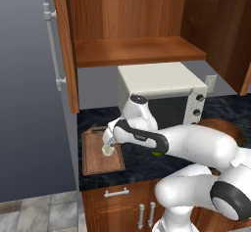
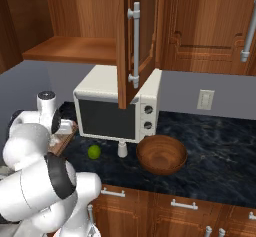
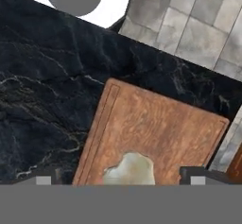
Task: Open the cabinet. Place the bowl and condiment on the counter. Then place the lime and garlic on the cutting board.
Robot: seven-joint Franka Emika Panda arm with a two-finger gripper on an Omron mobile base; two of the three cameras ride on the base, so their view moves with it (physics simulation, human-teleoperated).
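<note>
The cabinet (image 1: 137, 50) stands open, its shelves bare, and one door (image 2: 131, 41) hangs out over the microwave. My gripper (image 1: 109, 146) is low over the cutting board (image 1: 100, 160) at the counter's (image 1: 142, 166) left end. In the hand view the gripper (image 3: 120, 179) is open, and the off-white garlic (image 3: 130, 170) lies on the board (image 3: 156, 128) between the fingertips (image 3: 194, 176) with a gap on each side. The garlic (image 1: 107, 150) shows just under the hand. The lime (image 2: 94, 152), the white condiment (image 2: 122, 149) and the wooden bowl (image 2: 161, 154) stand on the counter (image 2: 215, 146).
A white microwave (image 2: 117, 111) sits at the back of the counter, right behind the lime and condiment. The open left door (image 1: 66, 45) juts out above the board's side. Past the board the counter ends, with tiled floor (image 3: 198, 24) below. Base cabinets (image 1: 117, 201) run underneath.
</note>
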